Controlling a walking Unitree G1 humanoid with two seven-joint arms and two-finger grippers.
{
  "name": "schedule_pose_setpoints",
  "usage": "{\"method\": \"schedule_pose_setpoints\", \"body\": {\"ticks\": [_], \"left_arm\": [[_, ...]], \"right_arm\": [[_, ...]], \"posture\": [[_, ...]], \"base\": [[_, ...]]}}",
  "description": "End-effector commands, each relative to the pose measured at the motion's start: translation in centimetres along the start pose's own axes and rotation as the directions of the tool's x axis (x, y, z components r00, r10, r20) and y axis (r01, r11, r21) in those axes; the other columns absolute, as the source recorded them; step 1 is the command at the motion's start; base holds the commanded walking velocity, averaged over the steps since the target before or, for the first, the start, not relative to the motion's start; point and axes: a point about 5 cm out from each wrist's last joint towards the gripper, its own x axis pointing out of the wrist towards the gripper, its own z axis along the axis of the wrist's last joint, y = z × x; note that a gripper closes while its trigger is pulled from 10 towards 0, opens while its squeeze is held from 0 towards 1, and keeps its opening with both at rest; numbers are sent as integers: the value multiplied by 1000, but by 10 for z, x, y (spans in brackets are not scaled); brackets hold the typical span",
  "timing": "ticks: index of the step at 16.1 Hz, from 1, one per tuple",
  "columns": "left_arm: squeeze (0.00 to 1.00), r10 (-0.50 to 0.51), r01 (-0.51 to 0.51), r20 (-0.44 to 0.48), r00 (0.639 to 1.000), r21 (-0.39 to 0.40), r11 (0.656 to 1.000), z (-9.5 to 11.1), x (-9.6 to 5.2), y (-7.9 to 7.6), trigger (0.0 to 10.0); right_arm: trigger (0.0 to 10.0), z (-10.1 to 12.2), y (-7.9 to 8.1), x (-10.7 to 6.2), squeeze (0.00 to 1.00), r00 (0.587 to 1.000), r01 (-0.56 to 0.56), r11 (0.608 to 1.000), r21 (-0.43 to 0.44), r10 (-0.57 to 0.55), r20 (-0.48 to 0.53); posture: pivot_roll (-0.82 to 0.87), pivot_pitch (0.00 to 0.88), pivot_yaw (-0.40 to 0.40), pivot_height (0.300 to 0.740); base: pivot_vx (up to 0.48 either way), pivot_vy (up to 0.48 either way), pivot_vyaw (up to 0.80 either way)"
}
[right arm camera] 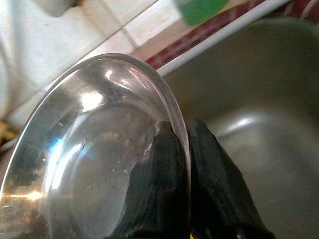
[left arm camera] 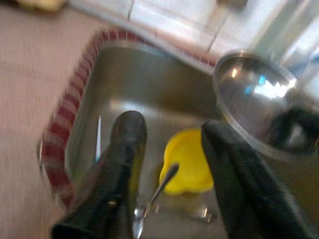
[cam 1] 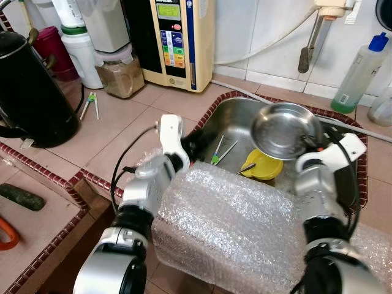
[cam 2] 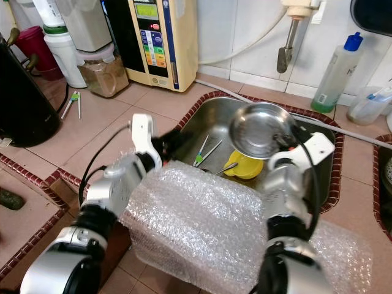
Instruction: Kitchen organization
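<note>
A shiny steel bowl (cam 1: 283, 130) hangs tilted above the steel sink (cam 1: 236, 119), its rim pinched by my right gripper (right arm camera: 180, 137), which is shut on it. Below it in the sink lies a yellow bowl (cam 1: 262, 165) with a spoon (left arm camera: 157, 191) resting against it. Two green-handled utensils (cam 1: 220, 150) lie on the sink floor to its left. My left gripper (left arm camera: 172, 137) hovers open over the sink's left side, with nothing between its fingers (left arm camera: 127, 144).
Bubble wrap (cam 1: 229, 220) covers the counter's front edge between my arms. A black kettle (cam 1: 30, 86) stands at the left, jars and a water machine (cam 1: 174, 40) at the back, and a green soap bottle (cam 1: 361, 70) at the right. A tap (cam 1: 309, 46) hangs over the sink.
</note>
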Motion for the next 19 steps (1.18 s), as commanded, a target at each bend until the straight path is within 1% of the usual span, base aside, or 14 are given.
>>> {"method": "schedule_pose_setpoints", "body": {"ticks": [1, 2, 3, 4, 6, 7, 8, 9, 10, 11, 13, 14, 15, 19], "left_arm": [[1000, -3, 4, -32, 999, 26, 1000, -8, -4, 3, 10000], [1000, -3, 5, -44, 999, 33, 999, -11, -5, 3, 10000], [1000, 2, 1, -62, 998, 46, 999, -16, -7, 3, 10000], [1000, -1, 5, -67, 998, 52, 999, -17, -7, 3, 10000], [1000, 4, 6, -101, 995, 104, 995, -21, -9, 6, 10000], [1000, 3, 8, -106, 994, 107, 994, -22, -9, 6, 10000], [1000, 2, 12, -114, 993, 117, 993, -21, -9, 7, 10000], [1000, 1, 14, -119, 993, 127, 992, -21, -8, 7, 10000], [1000, -5, 23, -129, 992, 135, 991, -20, -7, 6, 10000], [1000, -13, 35, -146, 989, 146, 989, -20, -6, 5, 10000], [1000, -37, 63, -159, 987, 161, 985, -19, -4, 4, 10000], [1000, -37, 72, -173, 984, 197, 978, -17, -3, 3, 10000], [1000, -29, 65, -179, 983, 199, 978, -16, -1, 4, 10000], [1000, -40, 81, -194, 980, 209, 974, -16, 0, 4, 10000]], "right_arm": [[0, 3, 1, 4, 0, 1000, 2, 1000, -23, -2, 6], [0, 5, -4, 6, 0, 1000, 10, 998, -56, -9, 7], [0, 5, -11, 8, 0, 999, 34, 997, -69, -35, -8], [0, 4, -13, 9, 0, 999, 40, 996, -74, -41, -12], [0, -2, -24, 10, 0, 995, 74, 993, -94, -81, -66], [0, -5, -25, 9, 0, 993, 77, 991, -106, -87, -84], [9176, -12, -27, 8, 0, 989, 77, 989, -128, -93, -115], [10000, -18, -28, 6, 0, 985, 77, 987, -144, -98, -139], [10000, -24, -29, 4, 992, 982, 76, 986, -150, -100, -159], [10000, -33, -30, 0, 1000, 978, 70, 984, -163, -100, -181], [10000, -39, -31, -3, 1000, 976, 66, 983, -173, -100, -195], [10000, -44, -31, -6, 1000, 974, 55, 980, -189, -95, -207], [10000, -50, -31, -9, 1000, 972, 46, 980, -195, -89, -216], [10000, -53, -32, -11, 1000, 973, 26, 982, -185, -67, -220]], "posture": [[-26, 37, 85, 740], [-25, 34, 86, 740], [-26, 21, 88, 740], [-25, 15, 87, 740], [-17, 0, 87, 740], [-14, 0, 88, 740], [-11, 0, 91, 740], [-10, 0, 93, 740], [-9, 0, 96, 740], [-10, 0, 100, 740], [-13, 0, 107, 740], [-15, 0, 109, 740], [-18, 0, 113, 740], [-27, 0, 116, 740]], "base": [[0, 0, 0], [0, 0, 0], [0, 0, 0], [0, 0, 0], [0, 0, 0], [0, 0, 0], [0, 0, 0], [0, 0, 0], [0, 0, 0], [0, 0, 0], [0, 0, 0], [0, 0, 0], [0, 0, 0], [0, 0, 0]]}}
